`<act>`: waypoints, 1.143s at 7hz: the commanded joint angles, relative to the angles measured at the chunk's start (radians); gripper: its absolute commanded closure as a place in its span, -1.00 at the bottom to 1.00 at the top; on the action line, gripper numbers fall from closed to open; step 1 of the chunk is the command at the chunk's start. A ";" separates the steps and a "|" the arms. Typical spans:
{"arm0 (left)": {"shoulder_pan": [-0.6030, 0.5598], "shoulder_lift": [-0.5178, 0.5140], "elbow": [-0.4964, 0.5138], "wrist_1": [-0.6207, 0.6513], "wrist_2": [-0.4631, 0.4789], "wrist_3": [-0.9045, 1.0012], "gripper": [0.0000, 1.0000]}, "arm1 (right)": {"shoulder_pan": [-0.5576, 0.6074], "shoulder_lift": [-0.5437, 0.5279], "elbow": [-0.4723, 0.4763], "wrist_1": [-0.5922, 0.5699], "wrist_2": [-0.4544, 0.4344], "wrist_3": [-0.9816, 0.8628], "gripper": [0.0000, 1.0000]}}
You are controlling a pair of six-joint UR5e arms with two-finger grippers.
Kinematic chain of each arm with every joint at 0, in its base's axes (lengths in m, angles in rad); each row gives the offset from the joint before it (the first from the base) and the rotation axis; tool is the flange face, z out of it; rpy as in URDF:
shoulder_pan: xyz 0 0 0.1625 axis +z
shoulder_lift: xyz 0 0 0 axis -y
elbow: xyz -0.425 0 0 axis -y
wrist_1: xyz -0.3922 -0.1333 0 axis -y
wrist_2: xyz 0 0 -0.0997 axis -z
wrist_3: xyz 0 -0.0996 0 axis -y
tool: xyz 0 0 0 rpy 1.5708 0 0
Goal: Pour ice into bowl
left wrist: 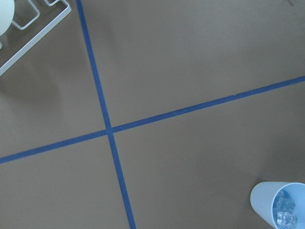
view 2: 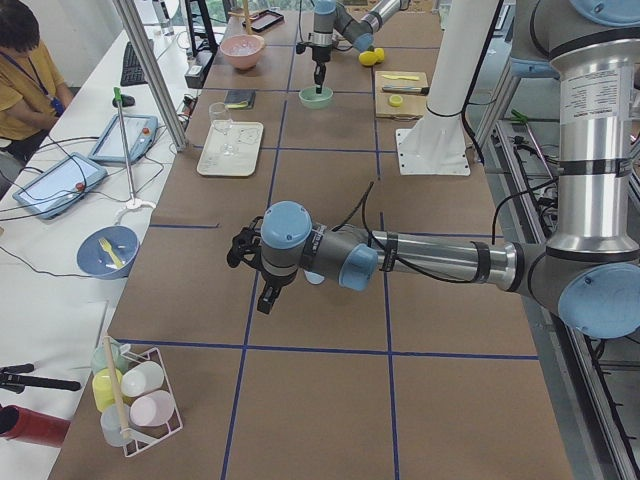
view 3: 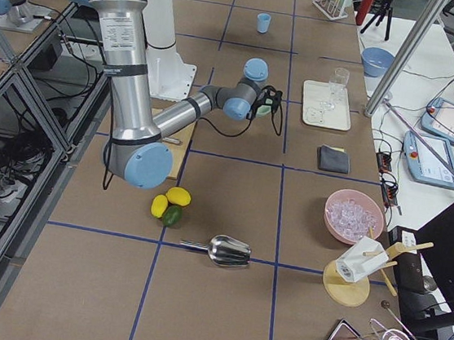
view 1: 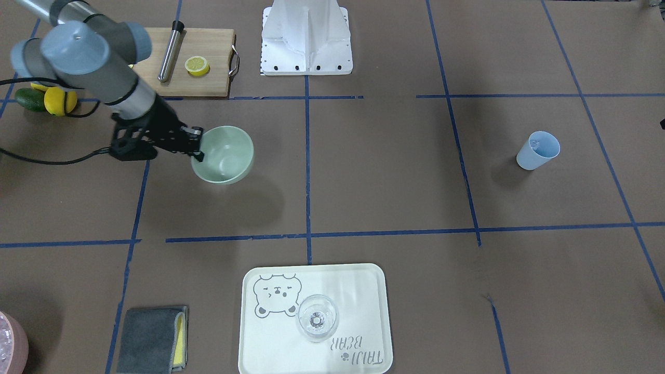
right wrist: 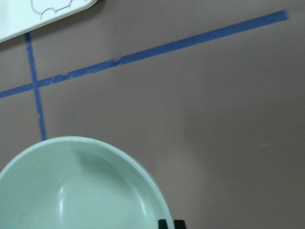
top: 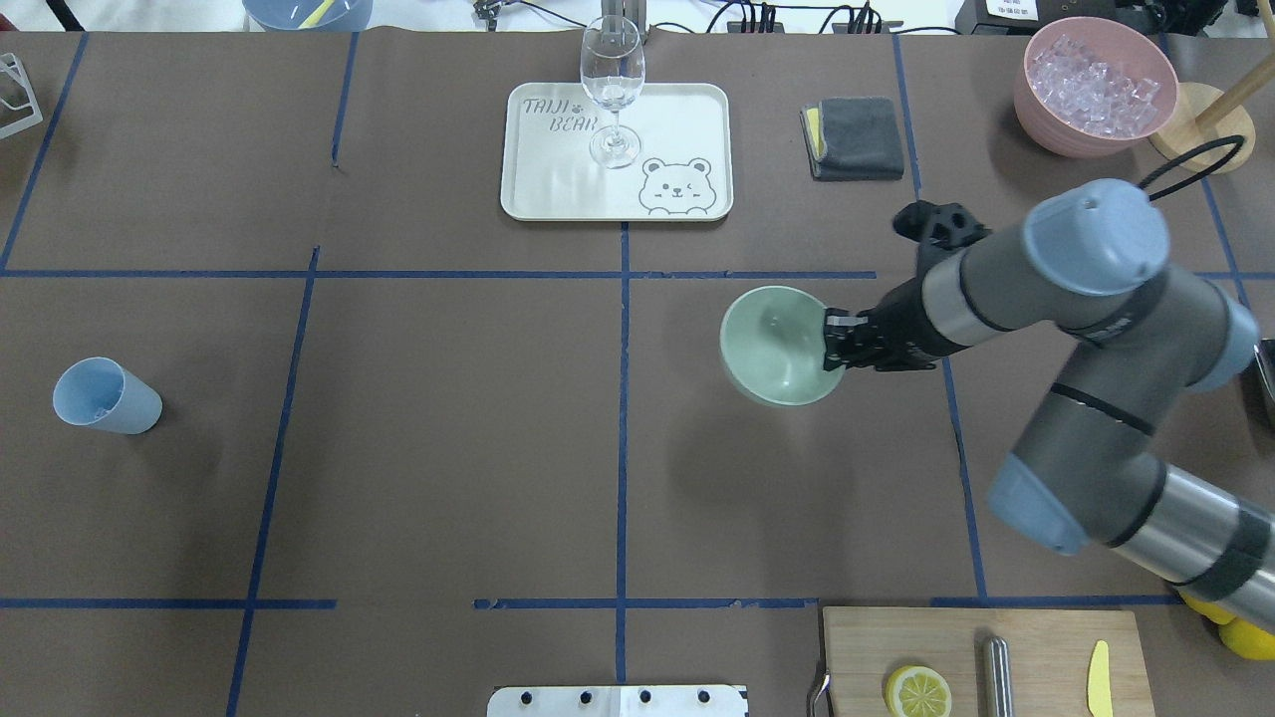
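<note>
The pale mint-green bowl (view 1: 228,156) (top: 772,344) is empty and hangs above the table, casting a shadow on it. My right gripper (view 1: 199,145) (top: 835,344) is shut on its rim. In the right wrist view the bowl (right wrist: 71,191) fills the lower left. The blue cup (view 1: 538,150) (top: 105,396) stands far off on the robot's left side. The ice (left wrist: 285,213) lies in the cup (left wrist: 267,202), as the left wrist view shows. My left gripper (view 2: 268,297) shows only in the exterior left view, near the cup; I cannot tell if it is open or shut.
A cream tray (top: 677,119) with a wine glass (top: 612,85) sits at the far middle, with a grey cloth (top: 857,137) beside it. A pink container of ice (top: 1094,85) stands far right. The cutting board (top: 981,662) holds a lemon half, a metal muddler and a yellow knife.
</note>
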 commanded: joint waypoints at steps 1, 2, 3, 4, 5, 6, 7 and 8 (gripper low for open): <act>0.006 0.052 -0.001 -0.161 -0.029 -0.002 -1.00 | -0.114 0.307 -0.126 -0.231 -0.064 0.042 1.00; 0.006 0.063 -0.001 -0.202 -0.030 -0.009 -1.00 | -0.143 0.427 -0.261 -0.230 -0.087 0.040 1.00; 0.012 0.063 -0.001 -0.209 -0.030 -0.010 -1.00 | -0.175 0.486 -0.344 -0.222 -0.119 0.060 1.00; 0.019 0.061 -0.004 -0.220 -0.032 -0.010 -1.00 | -0.199 0.496 -0.394 -0.157 -0.156 0.062 1.00; 0.038 0.063 -0.002 -0.258 -0.032 -0.011 -1.00 | -0.213 0.497 -0.408 -0.138 -0.158 0.062 1.00; 0.055 0.063 -0.001 -0.261 -0.030 -0.011 -1.00 | -0.226 0.497 -0.410 -0.138 -0.160 0.062 0.93; 0.103 0.061 -0.002 -0.296 -0.029 -0.026 -1.00 | -0.233 0.499 -0.408 -0.136 -0.166 0.063 -0.98; 0.162 0.058 -0.002 -0.418 -0.021 -0.239 -1.00 | -0.232 0.508 -0.408 -0.135 -0.166 0.075 -1.00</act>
